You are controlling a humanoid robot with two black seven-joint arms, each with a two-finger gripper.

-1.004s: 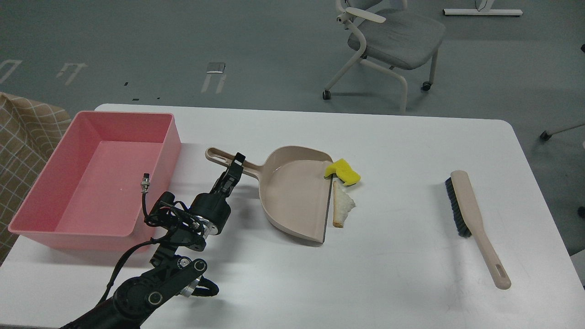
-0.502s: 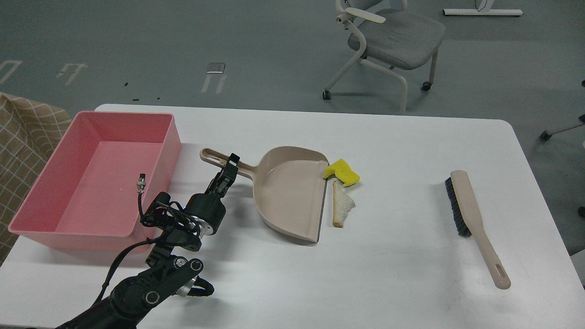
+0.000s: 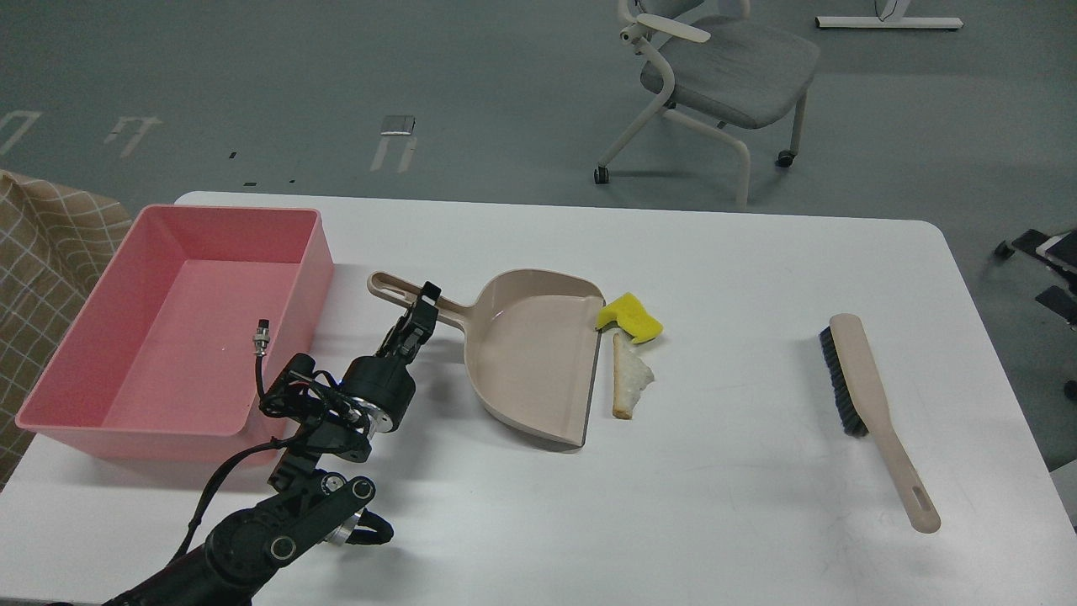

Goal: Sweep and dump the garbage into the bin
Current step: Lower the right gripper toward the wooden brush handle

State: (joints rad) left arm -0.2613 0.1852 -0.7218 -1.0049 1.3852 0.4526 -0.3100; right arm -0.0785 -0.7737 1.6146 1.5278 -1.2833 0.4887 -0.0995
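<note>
The yellow sponge chunk (image 3: 630, 317) and the torn bread slice (image 3: 628, 385) lie on the white table (image 3: 724, 505), just right of the lip of the beige dustpan (image 3: 530, 358). My left gripper (image 3: 423, 305) is shut on the dustpan's handle. The pink bin (image 3: 181, 324) stands at the table's left, empty. The brush (image 3: 871, 404) lies at the right, untouched. My right gripper (image 3: 1037, 268) just shows at the right edge, past the table, with two dark fingers apart.
A grey office chair (image 3: 715, 76) stands on the floor behind the table. A checked cloth (image 3: 42, 252) hangs left of the bin. My left arm (image 3: 286, 513) crosses the front left of the table.
My left gripper pulled the dustpan a little to the left, away from the scraps, then held still. Dark fingers have come into view at the right edge.
</note>
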